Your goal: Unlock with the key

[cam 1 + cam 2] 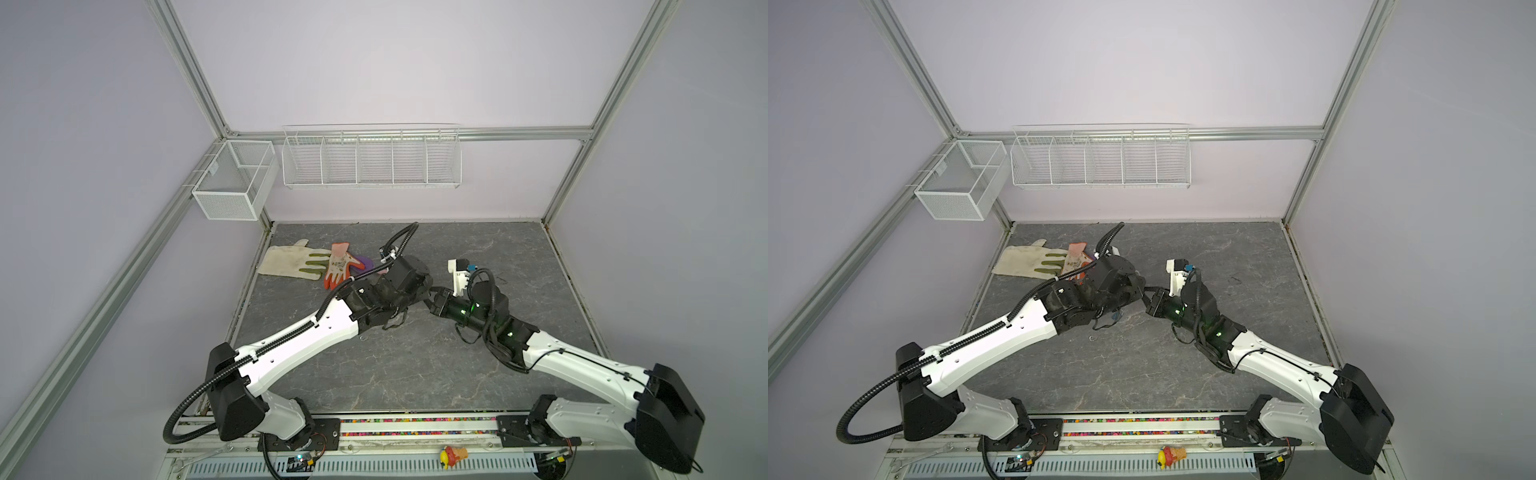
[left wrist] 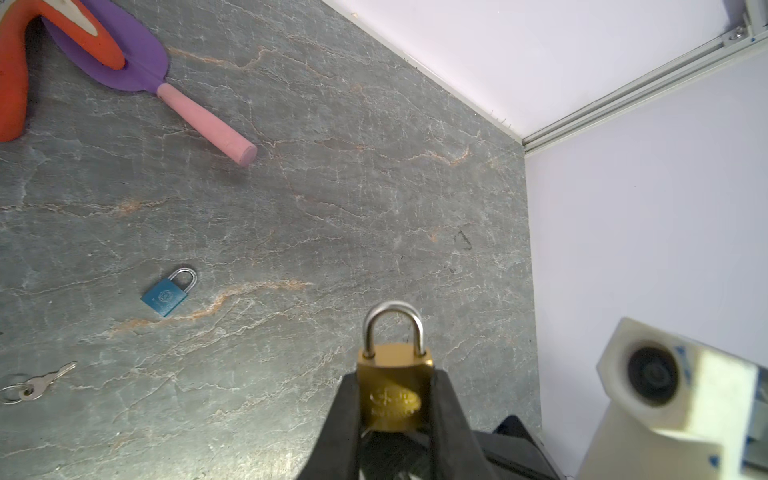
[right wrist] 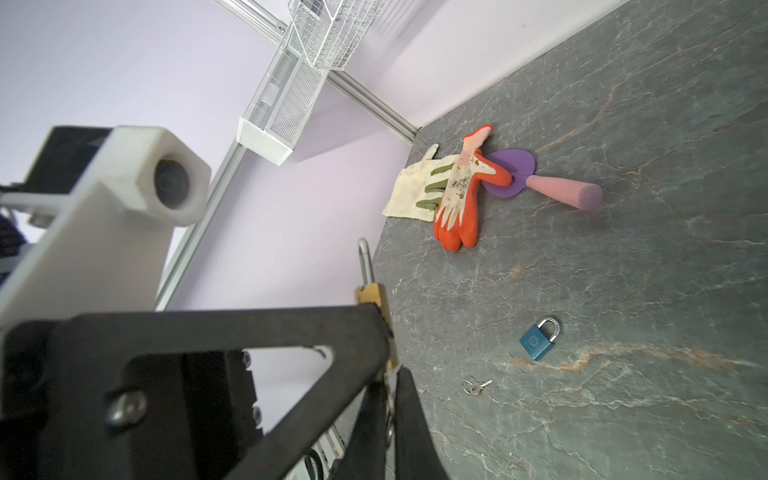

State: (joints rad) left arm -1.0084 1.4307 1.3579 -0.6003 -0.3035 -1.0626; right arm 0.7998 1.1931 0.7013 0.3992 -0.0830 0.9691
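A brass padlock (image 2: 394,363) is gripped by its body in the left gripper (image 2: 395,388) above the table (image 2: 374,187), and the right gripper (image 3: 390,380) is pinched closed at its bottom end; what it pinches cannot be told. A blue padlock (image 2: 167,293) and a ringed key (image 2: 37,384) are laid nearby, an orange glove (image 3: 467,220) and purple trowel (image 3: 513,164) farther off; the locks' stamped marks cannot be read. A wire rack (image 1: 372,160) is hung on the back wall.

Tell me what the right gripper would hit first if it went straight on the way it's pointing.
The brass padlock clamped in the left gripper: its underside sits directly ahead of the shut right gripper, seemingly almost touching, though depth is unclear.
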